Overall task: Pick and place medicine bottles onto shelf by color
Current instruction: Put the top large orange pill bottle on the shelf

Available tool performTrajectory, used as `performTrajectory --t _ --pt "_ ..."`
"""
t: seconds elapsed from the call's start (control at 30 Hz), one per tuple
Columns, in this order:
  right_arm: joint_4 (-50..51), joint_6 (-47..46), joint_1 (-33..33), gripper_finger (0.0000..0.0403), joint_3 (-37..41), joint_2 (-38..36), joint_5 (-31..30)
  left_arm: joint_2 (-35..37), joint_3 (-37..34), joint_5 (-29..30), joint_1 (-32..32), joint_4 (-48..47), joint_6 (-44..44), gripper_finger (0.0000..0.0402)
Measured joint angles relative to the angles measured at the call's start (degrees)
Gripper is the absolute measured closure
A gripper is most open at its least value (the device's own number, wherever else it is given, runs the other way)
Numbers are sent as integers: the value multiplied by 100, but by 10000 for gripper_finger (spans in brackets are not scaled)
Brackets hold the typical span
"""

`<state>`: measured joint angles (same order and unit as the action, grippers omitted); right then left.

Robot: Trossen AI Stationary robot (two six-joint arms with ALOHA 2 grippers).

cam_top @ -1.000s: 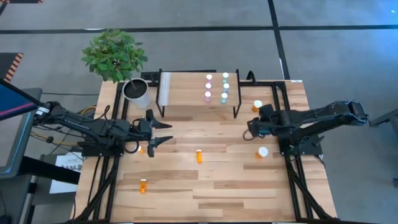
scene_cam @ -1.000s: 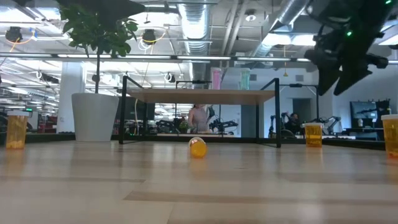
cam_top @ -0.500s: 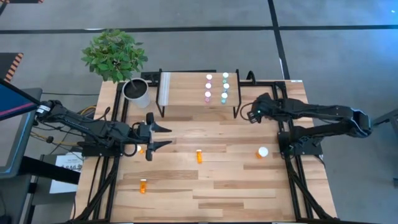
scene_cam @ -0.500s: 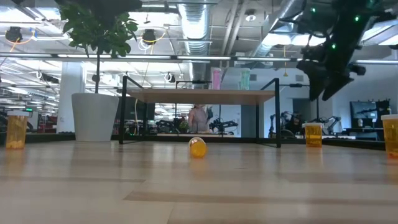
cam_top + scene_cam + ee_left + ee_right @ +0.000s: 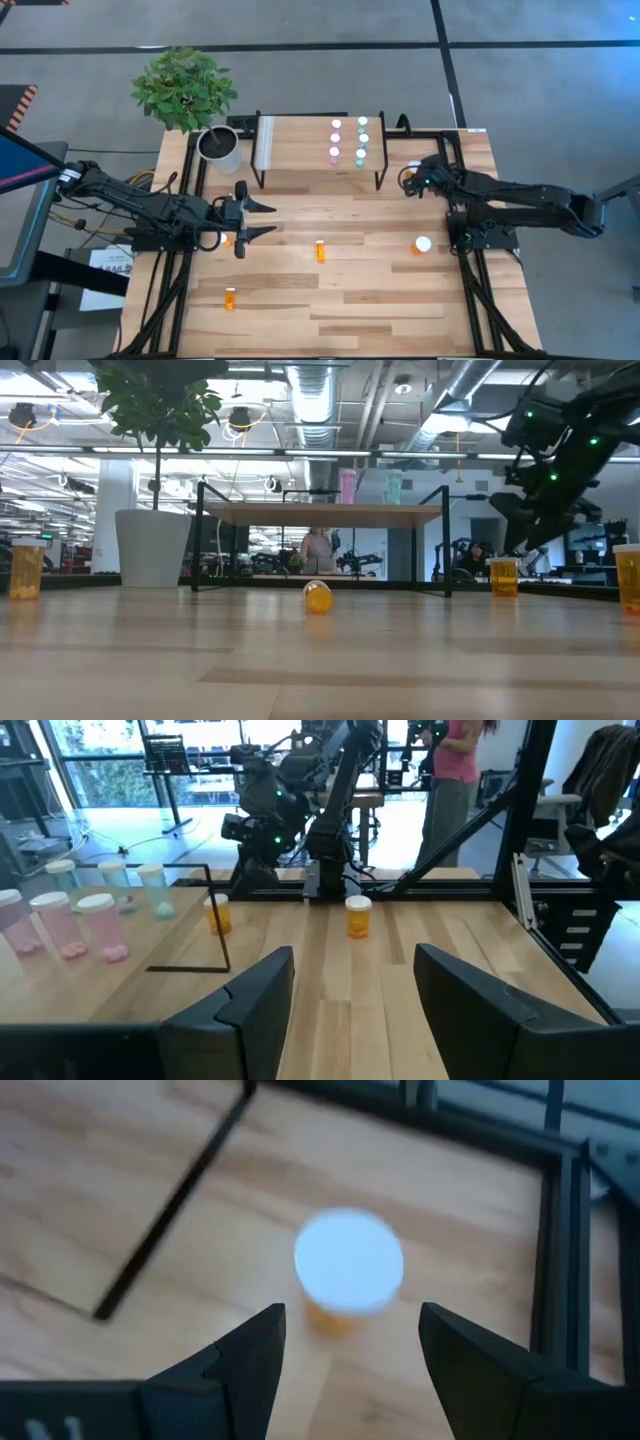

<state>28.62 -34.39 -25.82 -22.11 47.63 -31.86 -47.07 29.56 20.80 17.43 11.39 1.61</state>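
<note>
Right hand [image 5: 345, 1342] spread wide above upright orange bottle [image 5: 347, 1270], round white cap, translucent body

Bare table [image 5: 360, 290] lies wide between the scattered orange bottles [image 5: 320, 250], while shelf [image 5: 300, 145] legs and plant pot [image 5: 219, 148] crowd the far edge.

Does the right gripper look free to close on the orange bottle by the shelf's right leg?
Probably yes. The right gripper hangs open above the upright orange bottle, whose white cap shows between its fingers, and nothing stands between them; the shelf leg lies off to one side.
</note>
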Motion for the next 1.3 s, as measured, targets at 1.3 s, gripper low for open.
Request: performTrajectory --t 1.3 --pt "-1260 747 -1422 146 -9 1191 1287 -2 0 234 -39 -550 63 203"
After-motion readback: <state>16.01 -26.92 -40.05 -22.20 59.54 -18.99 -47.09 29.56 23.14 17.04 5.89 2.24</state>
